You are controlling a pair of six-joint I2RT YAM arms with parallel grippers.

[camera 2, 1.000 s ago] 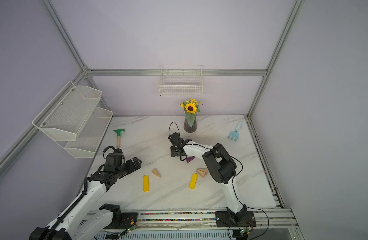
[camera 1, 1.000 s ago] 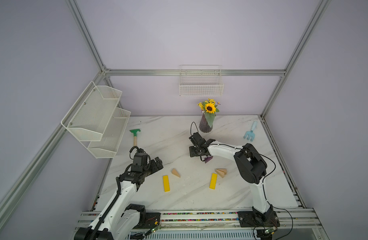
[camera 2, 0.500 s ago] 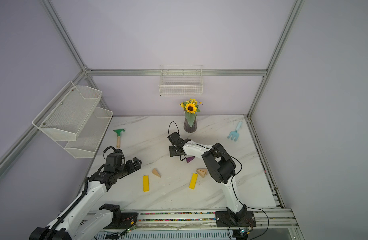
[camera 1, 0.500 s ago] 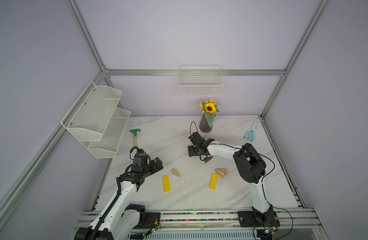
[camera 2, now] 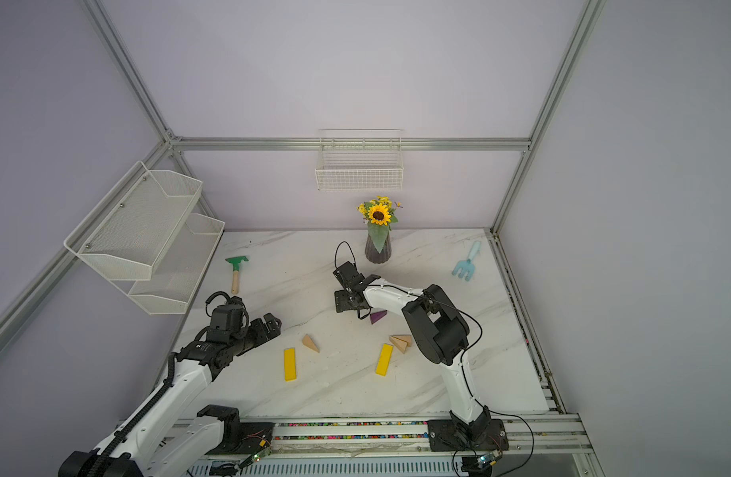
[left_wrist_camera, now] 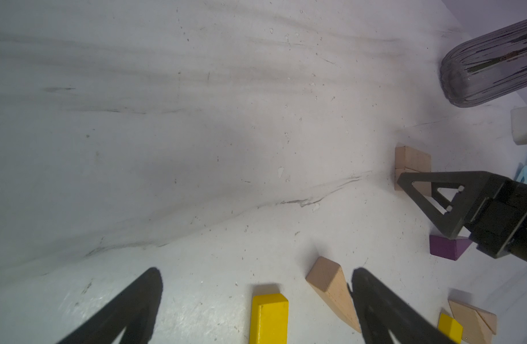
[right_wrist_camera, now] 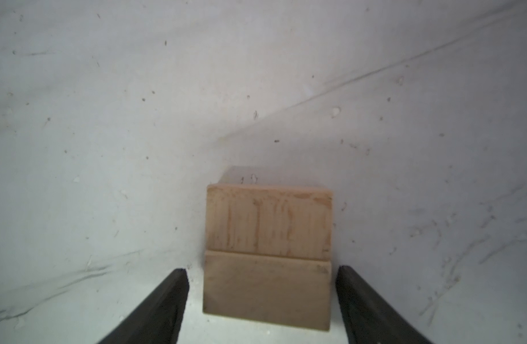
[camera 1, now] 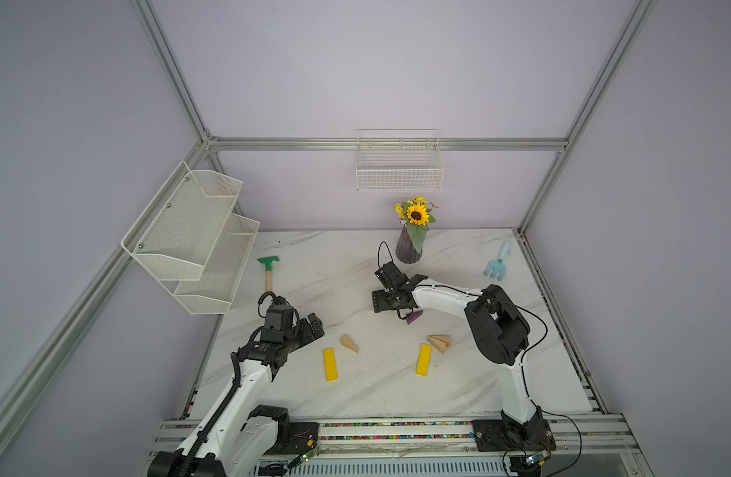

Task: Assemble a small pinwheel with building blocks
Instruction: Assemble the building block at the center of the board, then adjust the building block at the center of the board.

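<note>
Rectangular blocks (right_wrist_camera: 268,256) within parted right claw (right_wrist_camera: 262,272), untouched

Robot lab cell: alu extrusion frame (camera 1: 386,143), plain lilac wall panels (camera 1: 355,62), marble-look tabletop (camera 1: 339,264), front mounting rail (camera 1: 396,431) w/ arm bases (camera 1: 514,437) bolted on

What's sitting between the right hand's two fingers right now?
Two pale wood blocks, butted together on the marble, lie between the right hand's open fingers, touching neither; the right wrist view shows it.

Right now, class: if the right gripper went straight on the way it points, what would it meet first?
Probably the two plain wooden blocks, lying together ahead of the open right gripper; depth is unclear.
</note>
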